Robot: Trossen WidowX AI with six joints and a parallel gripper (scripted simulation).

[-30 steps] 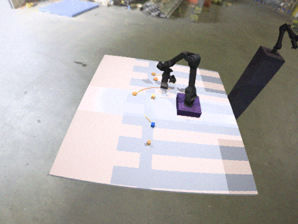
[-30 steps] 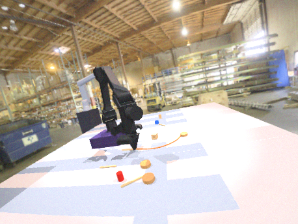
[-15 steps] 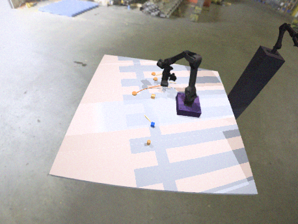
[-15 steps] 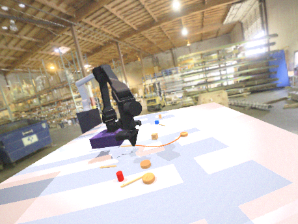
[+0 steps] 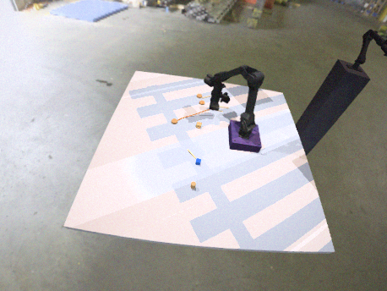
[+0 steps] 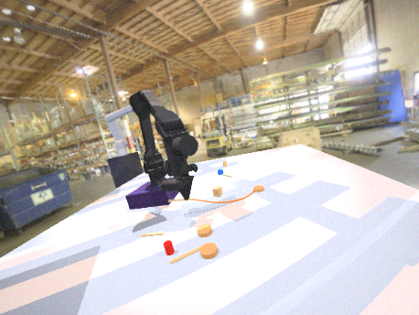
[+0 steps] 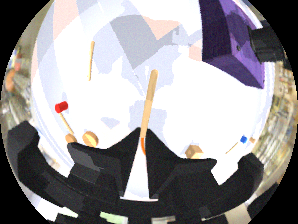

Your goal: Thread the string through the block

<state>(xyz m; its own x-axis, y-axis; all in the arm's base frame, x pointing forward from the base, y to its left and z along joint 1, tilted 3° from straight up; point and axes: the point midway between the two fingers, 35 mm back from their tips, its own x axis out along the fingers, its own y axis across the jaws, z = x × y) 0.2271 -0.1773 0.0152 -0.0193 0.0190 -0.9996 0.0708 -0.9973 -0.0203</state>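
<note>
My gripper (image 5: 214, 109) (image 6: 187, 199) (image 7: 143, 131) is shut on the string's stick and holds it above the table. The stick (image 6: 176, 200) (image 7: 150, 102) points away from the fingers; its string end is at the fingertips. The orange string (image 5: 190, 115) (image 6: 224, 201) (image 7: 143, 146) runs from there to the round button (image 5: 174, 121) (image 6: 258, 188) and hangs in a shallow curve. The wooden block (image 5: 198, 125) (image 6: 217, 191) (image 7: 194, 151) stands on the table beside the string, apart from it and the gripper. The string is outside the block. Its hole is too small to make out.
Two loose discs (image 6: 204, 231) (image 6: 209, 250), a red cylinder (image 6: 168, 247) (image 7: 61, 107) and two loose sticks (image 6: 152, 234) (image 6: 185, 255) lie on one side. A blue cube (image 5: 198, 161), another stick (image 5: 192, 154) and a small wooden piece (image 5: 193, 184) are beyond the block.
</note>
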